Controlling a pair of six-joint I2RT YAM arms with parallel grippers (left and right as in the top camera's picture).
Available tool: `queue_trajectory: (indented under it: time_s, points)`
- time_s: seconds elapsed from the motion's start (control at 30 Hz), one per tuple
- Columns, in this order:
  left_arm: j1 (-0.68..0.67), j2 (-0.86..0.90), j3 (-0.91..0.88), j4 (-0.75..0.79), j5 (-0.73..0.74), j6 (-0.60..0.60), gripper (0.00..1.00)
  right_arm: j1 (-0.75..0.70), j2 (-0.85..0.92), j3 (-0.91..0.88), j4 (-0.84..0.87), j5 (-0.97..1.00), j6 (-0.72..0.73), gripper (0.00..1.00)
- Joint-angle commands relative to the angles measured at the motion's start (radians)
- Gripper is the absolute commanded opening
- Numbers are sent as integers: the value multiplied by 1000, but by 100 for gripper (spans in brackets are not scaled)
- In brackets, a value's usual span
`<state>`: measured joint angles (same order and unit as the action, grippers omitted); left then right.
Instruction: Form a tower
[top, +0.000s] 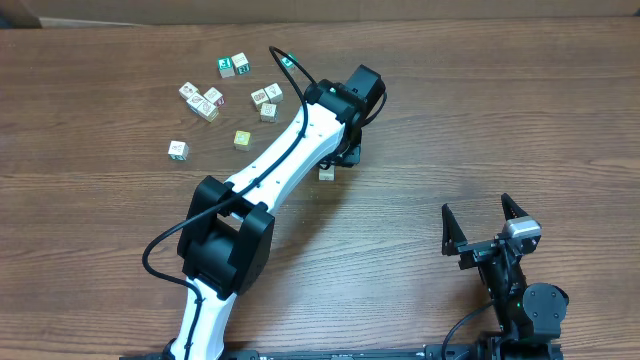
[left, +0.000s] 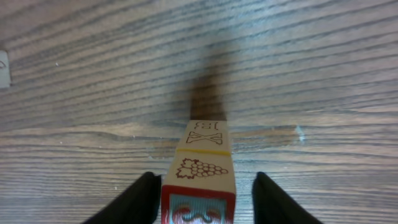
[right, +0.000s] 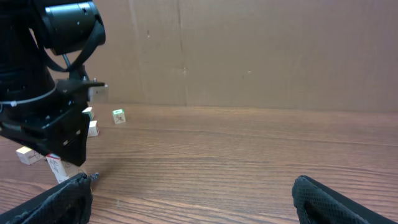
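My left gripper (left: 204, 180) stands over the tower (left: 202, 167), with its two dark fingers (left: 138, 200) on either side of the stack. The jaws are parted, not clamped. On one side the finger lies right against the top cube's edge, and I cannot tell whether it touches. On the other side a strip of bare table (left: 298, 74) shows between finger and cube. The tower sits between my fingertips, seen from above down one side: a red-bordered face nearest me, then a pale yellow face with a bunch of grapes, then a white face with an X. Its shadow runs away ahead of the gripper. From the right wrist camera, a white, red-marked cube shows just beneath the left gripper's black body. The loose cubes (top: 211, 103) lie scattered well off to that arm's left, apart from the tower. My right gripper (top: 477, 207) hangs well apart on the other side, jaws spread wide with nothing between them.
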<state>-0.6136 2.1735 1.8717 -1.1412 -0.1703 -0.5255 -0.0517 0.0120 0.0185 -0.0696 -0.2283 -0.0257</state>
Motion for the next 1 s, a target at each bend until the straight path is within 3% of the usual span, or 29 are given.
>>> queue_trajectory:
  time_s: [0.0,0.4,0.63,0.97]
  points:
    - [5,19,-13,6,-20,-14,41,4,-9,-10,5,10,2,100]
    - [4,23,-23,6,-20,-14,43,4,-9,-10,5,10,2,100]
    - [4,28,-46,29,-19,-14,36,4,-9,-10,5,10,2,100]
    - [3,31,-59,32,-13,-14,37,4,-9,-10,5,10,2,100]
